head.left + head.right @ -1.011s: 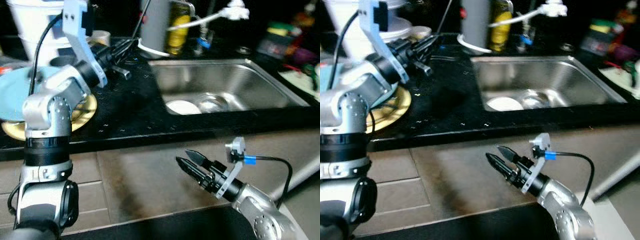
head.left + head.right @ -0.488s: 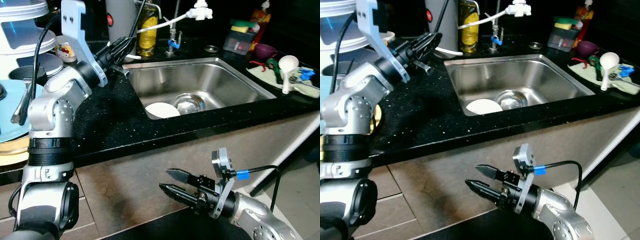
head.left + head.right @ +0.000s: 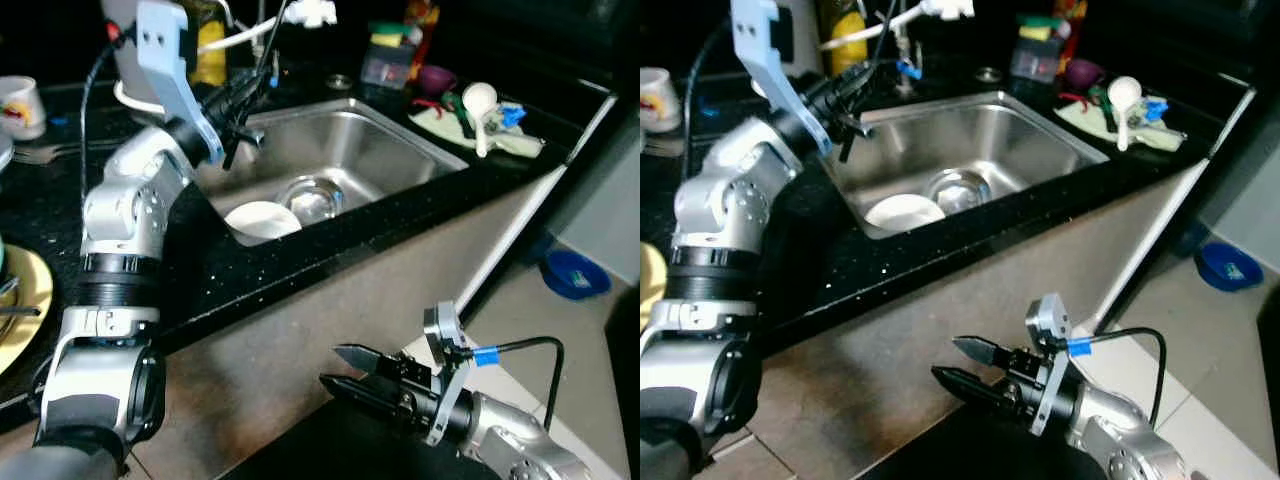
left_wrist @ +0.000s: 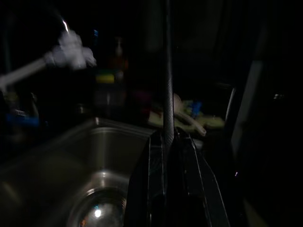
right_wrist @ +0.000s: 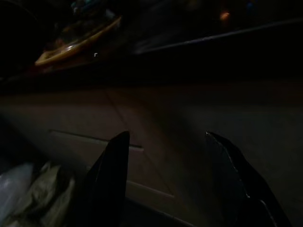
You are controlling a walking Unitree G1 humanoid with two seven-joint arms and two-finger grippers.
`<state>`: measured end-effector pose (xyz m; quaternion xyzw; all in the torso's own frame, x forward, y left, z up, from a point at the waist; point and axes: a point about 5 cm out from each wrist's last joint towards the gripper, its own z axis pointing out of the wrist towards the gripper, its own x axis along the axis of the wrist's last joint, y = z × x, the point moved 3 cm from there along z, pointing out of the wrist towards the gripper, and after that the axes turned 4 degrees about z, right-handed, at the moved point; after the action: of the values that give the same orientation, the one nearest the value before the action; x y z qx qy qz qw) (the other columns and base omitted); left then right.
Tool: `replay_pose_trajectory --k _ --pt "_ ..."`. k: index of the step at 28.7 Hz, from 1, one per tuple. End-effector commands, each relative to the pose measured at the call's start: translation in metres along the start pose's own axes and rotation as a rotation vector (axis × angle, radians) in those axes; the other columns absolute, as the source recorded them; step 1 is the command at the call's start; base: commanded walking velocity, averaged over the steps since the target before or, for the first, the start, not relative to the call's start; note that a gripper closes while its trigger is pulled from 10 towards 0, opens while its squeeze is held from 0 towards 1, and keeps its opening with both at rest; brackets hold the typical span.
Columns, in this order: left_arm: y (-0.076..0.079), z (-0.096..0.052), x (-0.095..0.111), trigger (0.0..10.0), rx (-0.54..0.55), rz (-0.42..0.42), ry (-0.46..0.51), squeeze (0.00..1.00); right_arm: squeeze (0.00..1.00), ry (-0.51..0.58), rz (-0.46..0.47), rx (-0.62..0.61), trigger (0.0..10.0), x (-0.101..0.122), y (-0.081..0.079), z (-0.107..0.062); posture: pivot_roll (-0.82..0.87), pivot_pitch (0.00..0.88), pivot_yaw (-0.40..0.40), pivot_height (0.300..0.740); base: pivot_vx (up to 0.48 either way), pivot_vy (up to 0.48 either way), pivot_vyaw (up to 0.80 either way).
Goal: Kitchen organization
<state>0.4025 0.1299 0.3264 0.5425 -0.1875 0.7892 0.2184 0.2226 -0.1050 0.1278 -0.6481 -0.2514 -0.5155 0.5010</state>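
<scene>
The left gripper (image 3: 243,100) has swung from counter to over the sink (image 3: 380,150).

Dim kitchen, far side nearly black. Black speckled surface (image 3: 330,225) with a stainless sink (image 3: 372,150) set into it. Grey-brown cabinet front (image 3: 300,330) below, lit unevenly. Pale tiled floor (image 3: 1200,390) at right with dark grout lines; a blue bowl-like object (image 3: 572,274) sits on it beside a grey wall (image 3: 615,205).

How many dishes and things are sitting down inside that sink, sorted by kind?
White plate: 1
Metal bowl: 1
Total in the sink: 2

The left end effector, raised over the sink's near corner, is shut on a thin rod.
</scene>
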Motion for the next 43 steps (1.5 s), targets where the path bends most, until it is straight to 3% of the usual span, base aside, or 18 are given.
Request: replay_pose_trajectory --k 1,4,7,8,9,15,22,29,30,31,32,38,43 --pt "0.009 0.011 0.004 10.0 -0.017 0.048 0.001 0.00 0.00 -0.007 -0.009 -0.015 10.0 0.000 -0.001 -0.002 0.08 0.041 -0.057 0.740 0.000 0.000 0.00" --pt "0.000 0.015 -0.004 10.0 0.052 0.165 -0.063 0.00 0.00 -0.005 -0.008 -0.023 10.0 -0.001 -0.001 -0.001 0.07 0.042 -0.056 0.740 0.000 0.000 0.00" --pt "-0.004 0.016 -0.009 10.0 0.072 0.230 -0.101 0.00 0.00 -0.003 -0.007 -0.023 10.0 -0.001 -0.001 -0.001 0.07 0.045 -0.055 0.740 0.000 0.000 0.00" --pt "-0.004 0.017 -0.014 10.0 0.065 0.316 -0.131 0.00 0.00 -0.005 -0.007 -0.023 10.0 -0.001 -0.001 0.000 0.07 0.045 -0.053 0.740 0.000 0.000 0.00" --pt "-0.004 0.017 -0.014 10.0 0.065 0.316 -0.131 0.00 0.00 -0.005 -0.007 -0.023 10.0 -0.001 -0.001 0.000 0.07 0.045 -0.053 0.740 0.000 0.000 0.00" --pt "-0.004 0.020 -0.039 10.0 0.053 0.600 -0.260 0.00 0.00 -0.011 -0.008 -0.032 10.0 -0.001 -0.003 0.001 0.05 0.058 -0.049 0.740 0.000 0.000 0.00" --pt "0.002 0.023 -0.056 10.0 0.027 0.596 -0.295 0.00 0.00 -0.001 -0.002 -0.045 10.0 -0.001 -0.006 0.000 0.04 0.071 -0.040 0.740 0.000 0.000 0.00" --pt "0.006 0.025 -0.074 10.0 0.032 0.528 -0.328 0.00 0.00 0.009 -0.002 -0.061 10.0 0.000 -0.009 -0.001 0.02 0.090 -0.029 0.740 0.000 0.000 0.00" --pt "0.006 0.024 -0.076 10.0 0.035 0.528 -0.333 0.20 0.00 0.010 -0.002 -0.062 10.0 0.000 -0.010 -0.001 0.02 0.090 -0.029 0.740 0.000 0.000 0.00" --pt "0.006 0.024 -0.076 10.0 0.035 0.528 -0.333 0.20 0.00 0.010 -0.002 -0.062 10.0 0.000 -0.010 -0.001 0.02 0.090 -0.029 0.740 0.000 0.000 0.00" --pt "0.005 0.024 -0.079 10.0 0.041 0.525 -0.339 0.94 0.00 0.012 -0.001 -0.064 10.0 0.000 -0.011 -0.001 0.01 0.092 -0.027 0.740 0.000 0.000 0.00" --pt "-0.002 0.021 -0.079 10.0 0.073 0.512 -0.342 1.00 0.00 0.016 -0.001 -0.067 10.0 0.001 -0.013 -0.001 0.01 0.099 -0.025 0.740 0.000 0.000 0.00" --pt "-0.015 0.020 -0.062 10.0 0.120 0.510 -0.290 1.00 0.00 0.074 -0.047 -0.123 10.0 0.010 -0.006 0.001 0.02 0.091 -0.024 0.740 0.000 0.000 0.00"
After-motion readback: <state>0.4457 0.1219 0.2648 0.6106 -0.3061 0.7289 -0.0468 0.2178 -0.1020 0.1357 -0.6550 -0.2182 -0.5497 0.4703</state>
